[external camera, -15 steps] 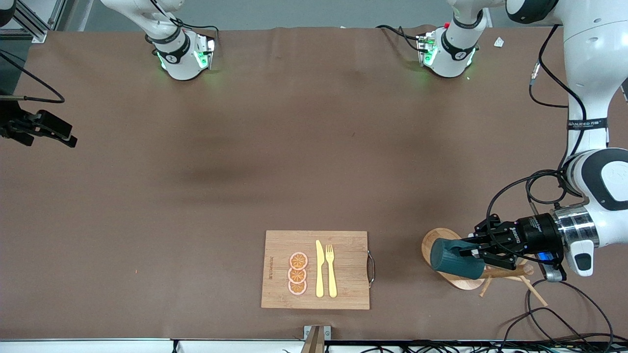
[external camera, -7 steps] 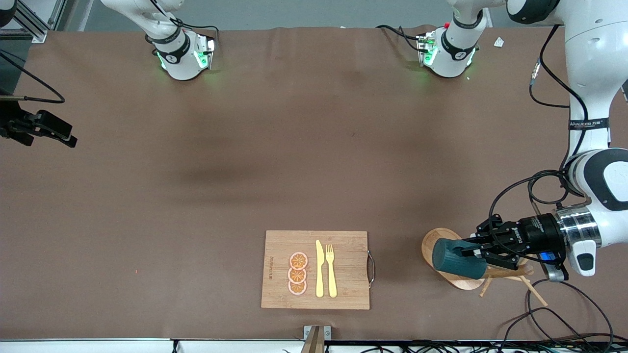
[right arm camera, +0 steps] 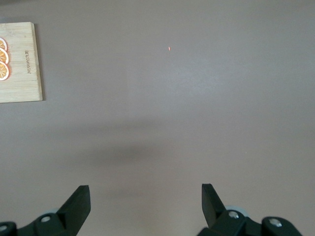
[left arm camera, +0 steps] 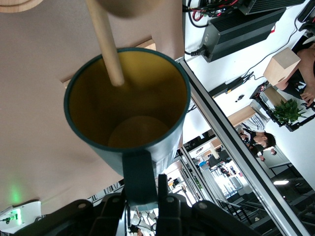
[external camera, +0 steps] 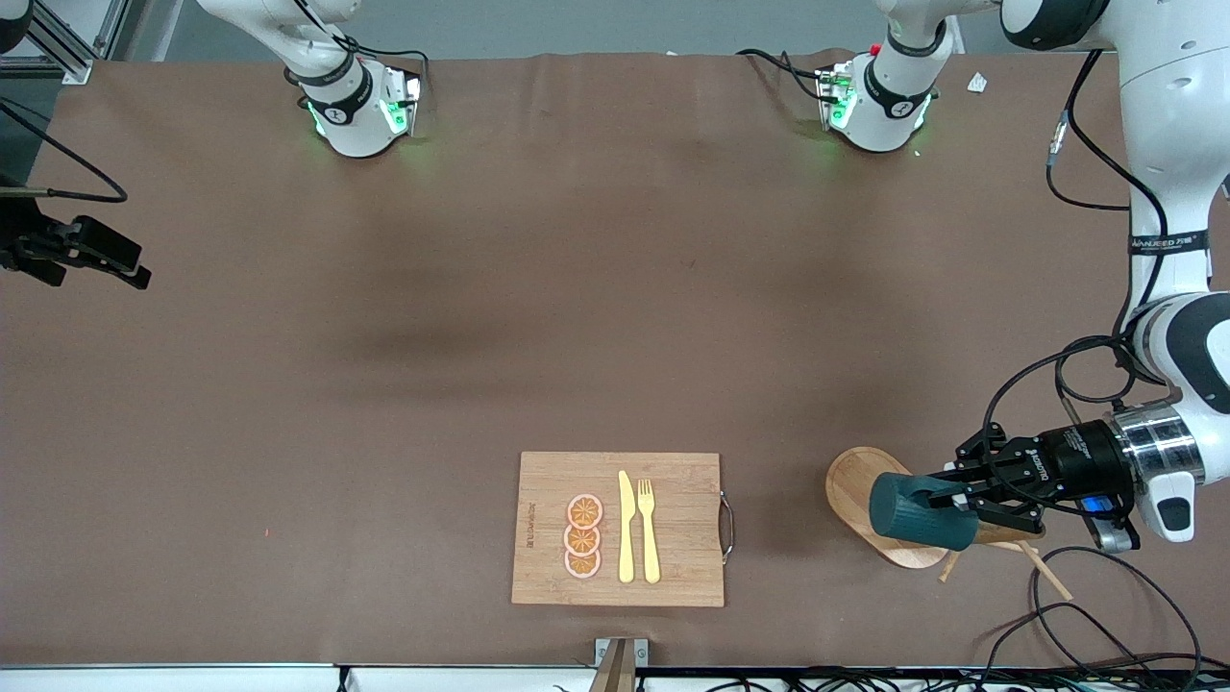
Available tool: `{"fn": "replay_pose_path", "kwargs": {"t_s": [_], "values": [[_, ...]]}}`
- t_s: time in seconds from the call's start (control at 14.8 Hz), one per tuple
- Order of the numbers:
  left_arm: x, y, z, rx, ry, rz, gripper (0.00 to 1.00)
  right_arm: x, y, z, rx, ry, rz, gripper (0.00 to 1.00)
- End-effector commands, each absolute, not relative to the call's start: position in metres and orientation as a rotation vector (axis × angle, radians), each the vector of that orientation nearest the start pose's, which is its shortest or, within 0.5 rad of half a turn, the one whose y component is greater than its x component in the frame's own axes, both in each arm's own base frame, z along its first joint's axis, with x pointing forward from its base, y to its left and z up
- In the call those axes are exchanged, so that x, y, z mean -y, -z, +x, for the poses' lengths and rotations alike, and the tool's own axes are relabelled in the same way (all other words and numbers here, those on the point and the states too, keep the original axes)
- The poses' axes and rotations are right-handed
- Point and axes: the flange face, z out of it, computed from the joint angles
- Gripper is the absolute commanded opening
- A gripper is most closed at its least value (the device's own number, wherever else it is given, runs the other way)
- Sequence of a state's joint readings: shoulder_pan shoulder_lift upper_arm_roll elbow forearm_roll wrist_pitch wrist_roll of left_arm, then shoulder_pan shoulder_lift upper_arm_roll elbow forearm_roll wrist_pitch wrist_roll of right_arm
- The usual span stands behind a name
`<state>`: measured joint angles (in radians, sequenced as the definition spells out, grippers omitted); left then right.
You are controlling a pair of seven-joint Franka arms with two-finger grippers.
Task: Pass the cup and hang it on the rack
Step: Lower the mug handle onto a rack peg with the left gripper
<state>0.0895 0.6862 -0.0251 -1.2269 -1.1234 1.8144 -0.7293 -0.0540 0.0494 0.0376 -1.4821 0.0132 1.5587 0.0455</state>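
The cup (external camera: 918,514), dark teal with a yellowish inside, hangs on its side over the rack's oval wooden base (external camera: 855,485), near the left arm's end of the table. My left gripper (external camera: 961,502) is shut on the cup's handle. In the left wrist view, the handle (left arm camera: 139,179) sits between the fingers of the left gripper (left arm camera: 142,196). There a thin rack peg (left arm camera: 106,44) crosses the cup's open mouth (left arm camera: 142,103). More pegs (external camera: 1047,577) stick out past the base. My right gripper (right arm camera: 145,194) waits open and holds nothing, high over bare table at the right arm's end.
A bamboo cutting board (external camera: 682,529) lies near the front edge, beside the rack, with three orange slices (external camera: 583,536), a yellow knife (external camera: 626,529) and a fork (external camera: 649,529) on it. Black cables (external camera: 1105,615) trail by the rack. The board's corner (right arm camera: 19,73) shows in the right wrist view.
My left gripper has carried the cup a little toward the left arm's end of the table, uncovering more of the rack's base. The right arm has not moved.
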Motion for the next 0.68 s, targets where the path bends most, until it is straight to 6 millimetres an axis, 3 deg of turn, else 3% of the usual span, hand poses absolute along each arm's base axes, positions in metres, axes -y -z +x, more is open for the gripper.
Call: {"fn": "replay_pose_path", "kwargs": {"t_s": [0.0, 0.27, 0.61], "values": [[0.019, -0.404, 0.749, -1.129, 0.513, 1.749, 0.02, 0.005, -0.642, 0.564, -0.111, 0.058, -3.137, 1.0], [-0.011, -0.399, 0.749, -1.154, 0.486, 1.736, 0.03, 0.004, -0.643, 0.564, -0.111, 0.067, -3.135, 1.0], [-0.027, -0.382, 0.748, -1.135, 0.477, 1.764, 0.03, 0.005, -0.644, 0.564, -0.111, 0.067, -3.135, 1.0]]}}
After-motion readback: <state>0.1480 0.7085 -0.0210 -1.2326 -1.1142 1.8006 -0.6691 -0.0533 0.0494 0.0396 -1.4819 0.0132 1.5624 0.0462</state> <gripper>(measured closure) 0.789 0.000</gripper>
